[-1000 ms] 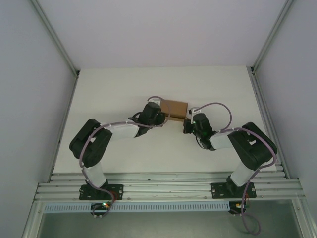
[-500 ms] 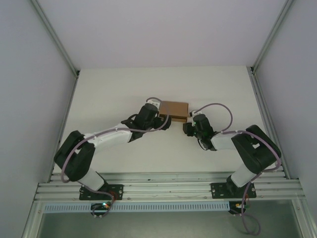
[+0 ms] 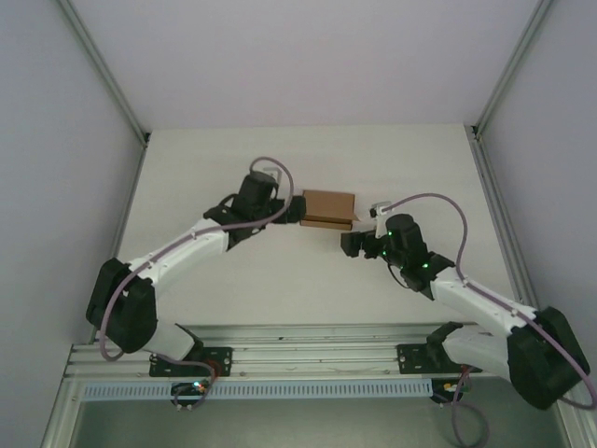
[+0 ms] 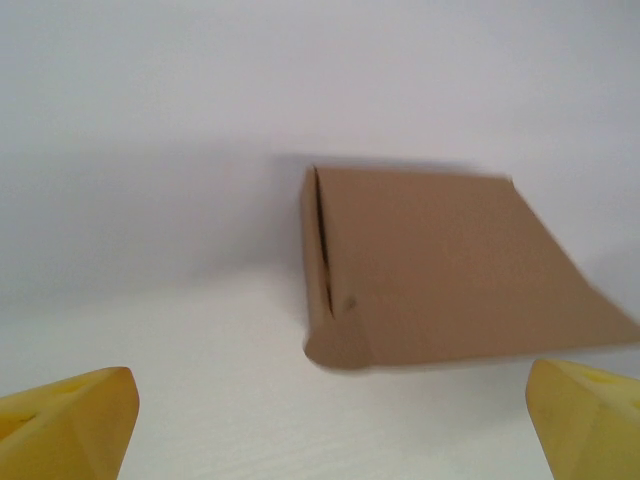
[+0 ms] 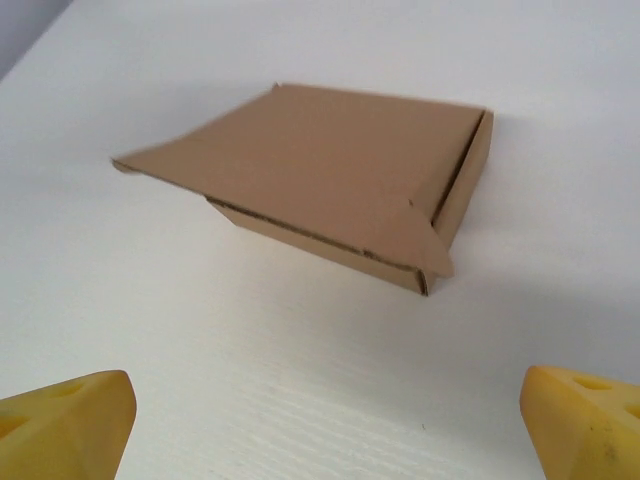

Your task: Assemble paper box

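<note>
Paper box [image 3: 328,209] now free; fingers [image 4: 70,420] wide, farther back

The top external camera is looking down from above and behind the arm bases [image 3: 308,359]. It is taking in the whole counter [image 3: 233,159] from far off, with the paper box [image 3: 328,209] small near the middle. The left wrist camera is sitting low and close, facing the box from its left side over the left tool [image 4: 325,425]. The right wrist camera is looking from the near right, slightly lower and equally close, over the right tool [image 5: 325,425]. All three views are sharing the box and the counter around it.
</note>
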You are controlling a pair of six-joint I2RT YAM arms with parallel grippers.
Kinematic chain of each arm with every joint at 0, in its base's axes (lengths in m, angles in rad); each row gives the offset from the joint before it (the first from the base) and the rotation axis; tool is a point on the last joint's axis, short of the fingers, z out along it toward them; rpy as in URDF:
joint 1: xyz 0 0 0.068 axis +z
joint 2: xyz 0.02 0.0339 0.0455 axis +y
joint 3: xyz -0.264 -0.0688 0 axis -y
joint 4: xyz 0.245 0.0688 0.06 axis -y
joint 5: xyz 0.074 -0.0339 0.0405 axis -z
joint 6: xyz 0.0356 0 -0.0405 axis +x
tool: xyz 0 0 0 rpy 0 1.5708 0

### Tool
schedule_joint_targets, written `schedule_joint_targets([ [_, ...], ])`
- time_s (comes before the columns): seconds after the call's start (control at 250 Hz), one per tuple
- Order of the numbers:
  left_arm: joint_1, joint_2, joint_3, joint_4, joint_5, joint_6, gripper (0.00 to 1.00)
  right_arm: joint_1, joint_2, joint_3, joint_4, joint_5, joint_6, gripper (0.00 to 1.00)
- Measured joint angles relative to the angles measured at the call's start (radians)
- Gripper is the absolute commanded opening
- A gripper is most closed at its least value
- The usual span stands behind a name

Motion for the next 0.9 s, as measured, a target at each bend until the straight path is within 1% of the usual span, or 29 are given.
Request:
schedule_joint_targets([
  [0.096,0.05,0.074,0.097,-0.008,0.042,0.0,1.0,-0.009,0.006,0.117,-0.099,0.021,0.008,1.0],
  [0.168,0.07,0.142,0.159,-0.01,0.089,0.002,1.0,-0.026,0.059,0.224,-0.153,0.04,0.031,1.0],
  [0.264,0.093,0.248,0.232,-0.021,0.16,0.006,1.0,-0.072,0.187,0.351,-0.188,0.045,0.075,1.0],
  [0.351,0.113,0.345,0.286,-0.033,0.216,0.012,1.0,-0.122,0.329,0.425,-0.201,0.033,0.11,1.0],
  [0.455,0.133,0.432,0.325,-0.038,0.282,0.017,1.0,-0.156,0.486,0.476,-0.21,0.006,0.132,0.98],
  [0.623,0.155,0.527,0.372,-0.034,0.38,0.017,0.99,-0.161,0.666,0.538,-0.226,-0.057,0.148,0.91],
  [0.683,0.16,0.544,0.375,-0.028,0.405,0.018,0.98,-0.161,0.701,0.548,-0.224,-0.079,0.153,0.87],
  [0.803,0.163,0.566,0.375,-0.018,0.454,0.018,0.96,-0.161,0.74,0.554,-0.198,-0.117,0.171,0.83],
  [0.871,0.163,0.581,0.375,-0.003,0.48,0.018,0.95,-0.163,0.755,0.546,-0.171,-0.135,0.179,0.76],
  [0.903,0.163,0.587,0.373,0.006,0.491,0.018,0.95,-0.164,0.76,0.537,-0.151,-0.146,0.185,0.74],
])
